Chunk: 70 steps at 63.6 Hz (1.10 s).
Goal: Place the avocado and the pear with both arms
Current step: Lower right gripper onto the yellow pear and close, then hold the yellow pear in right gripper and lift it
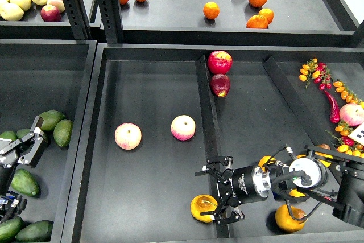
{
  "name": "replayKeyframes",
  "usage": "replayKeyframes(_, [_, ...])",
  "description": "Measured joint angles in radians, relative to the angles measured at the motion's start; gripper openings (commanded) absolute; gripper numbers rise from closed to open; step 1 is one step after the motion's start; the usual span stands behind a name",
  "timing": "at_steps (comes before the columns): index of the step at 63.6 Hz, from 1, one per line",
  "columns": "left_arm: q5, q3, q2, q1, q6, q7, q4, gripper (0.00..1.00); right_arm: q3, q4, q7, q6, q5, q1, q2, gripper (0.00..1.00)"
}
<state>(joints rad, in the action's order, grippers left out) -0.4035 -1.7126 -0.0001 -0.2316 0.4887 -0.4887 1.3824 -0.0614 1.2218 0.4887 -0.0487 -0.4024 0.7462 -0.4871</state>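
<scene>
The yellow-orange pear [202, 206] lies at the front of the middle bin, against the divider. My right gripper [214, 195] is open, and its fingers reach around the pear's right side from above the divider. A dark green avocado [24, 182] lies in the left bin among others. My left gripper [25, 147] is open and empty, hovering just above and behind it, next to the paler avocados [51, 120].
Two pink-yellow peaches [128, 136] [183, 127] lie in the middle bin. Two red apples [219, 62] sit by the divider [206, 106]. More pears [290, 218] lie under my right arm. Oranges [211, 10] are on the back shelf and chillies [333, 106] at the right.
</scene>
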Motion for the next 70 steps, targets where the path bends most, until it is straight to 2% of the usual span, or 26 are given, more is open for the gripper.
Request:
replayKeyframes(30, [0.000,0.011,0.000,0.000,0.000,0.000,0.000,0.99,0.023,-0.050,0.000,-0.008,0.057,-0.064,0.027,0.99])
replayKeyframes(46, [0.000,0.018,0.000,0.000,0.000,0.000,0.000,0.99,-0.011,-0.137,0.000,-0.100,0.165,-0.133,0.059,0.99])
replayKeyframes(70, [0.000,0.017,0.000,-0.002,0.000,0.000,0.001,0.99,-0.040,-0.148,0.000,-0.102,0.167,-0.130,0.063,0.99])
